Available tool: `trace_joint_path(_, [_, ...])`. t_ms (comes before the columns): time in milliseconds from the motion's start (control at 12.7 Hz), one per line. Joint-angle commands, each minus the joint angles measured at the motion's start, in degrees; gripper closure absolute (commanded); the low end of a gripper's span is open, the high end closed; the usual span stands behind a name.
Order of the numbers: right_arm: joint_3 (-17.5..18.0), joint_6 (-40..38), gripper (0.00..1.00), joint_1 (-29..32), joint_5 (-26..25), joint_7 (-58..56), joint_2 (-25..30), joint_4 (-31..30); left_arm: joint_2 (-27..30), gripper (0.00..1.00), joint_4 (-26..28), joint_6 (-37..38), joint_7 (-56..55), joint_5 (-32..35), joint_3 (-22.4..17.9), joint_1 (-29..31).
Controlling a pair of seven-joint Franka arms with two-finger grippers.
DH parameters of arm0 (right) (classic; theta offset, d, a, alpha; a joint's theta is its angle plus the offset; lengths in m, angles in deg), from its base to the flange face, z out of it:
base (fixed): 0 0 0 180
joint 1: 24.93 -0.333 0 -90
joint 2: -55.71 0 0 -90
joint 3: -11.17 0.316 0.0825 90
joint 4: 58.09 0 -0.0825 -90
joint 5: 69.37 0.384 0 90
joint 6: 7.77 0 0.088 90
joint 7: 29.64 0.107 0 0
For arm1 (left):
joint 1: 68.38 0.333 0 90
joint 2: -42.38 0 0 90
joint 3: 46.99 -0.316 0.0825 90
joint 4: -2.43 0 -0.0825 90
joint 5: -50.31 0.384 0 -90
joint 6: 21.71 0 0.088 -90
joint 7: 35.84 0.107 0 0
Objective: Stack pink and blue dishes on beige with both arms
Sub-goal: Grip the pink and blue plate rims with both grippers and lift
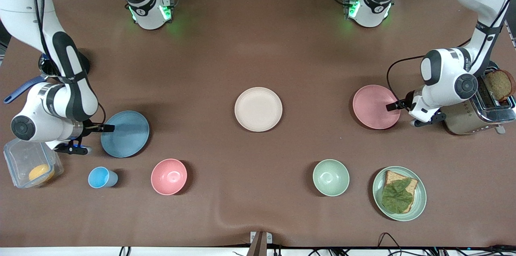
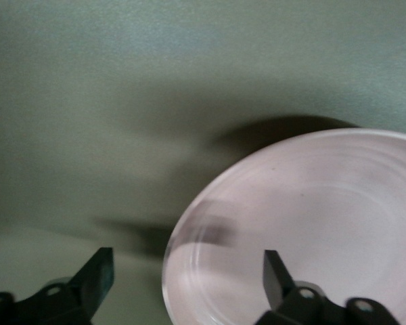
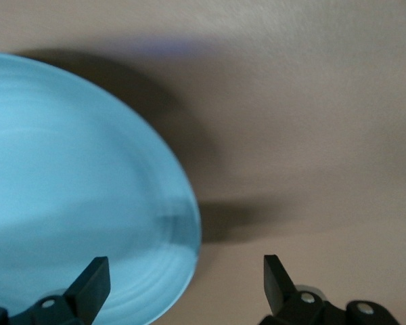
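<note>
Lying mid-table, the beige plate [image 1: 258, 109] sits between the blue plate [image 1: 125, 134], toward the right arm's end, and the pink plate [image 1: 375, 107], toward the left arm's. The right gripper [image 3: 186, 281] and left gripper [image 2: 189, 274], fingers spread, straddle those plates' rims.

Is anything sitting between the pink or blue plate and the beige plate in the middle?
Nothing visible. Bare brown tabletop lies between the flat salmon-pink plate, the flat light-blue plate and the cream-beige plate. Both open hands, left and right, straddle their plates' rims.
</note>
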Motion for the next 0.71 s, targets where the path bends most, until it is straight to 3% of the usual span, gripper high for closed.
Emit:
trace_joint_path(0, [0.9,0.3,0.42,1.1,3.6,-1.0,-1.4,0.4,-1.0,0.50,-0.1,-1.1,-0.6,-0.2,0.4,0.7])
trace_joint_path(79, [0.8,0.2,0.63,1.2,7.0,-1.2,-1.6,0.3,-1.1,0.79,-0.1,-1.2,-0.7,-0.2,0.4,0.7])
trace_joint_path(158, [0.8,0.2,0.78,1.1,7.7,-1.2,-1.9,0.4,-1.1,1.00,-0.1,-1.2,-0.7,-0.2,0.4,0.8])
trace_joint_path(316, [0.8,0.2,1.00,0.8,7.7,-1.2,-1.8,0.4,-0.9,1.00,-0.2,-1.2,-0.9,-0.2,0.5,0.9])
trace_joint_path(553, [0.8,-0.1,1.00,0.9,7.7,-5.3,-1.6,0.4,1.5,1.00,-0.4,-0.5,-0.9,-0.2,1.4,0.3])
trace_joint_path(632, [0.8,-0.5,1.00,0.8,7.7,-6.2,-1.1,0.4,3.0,1.00,-0.5,0.0,-0.7,-0.4,3.6,0.3])
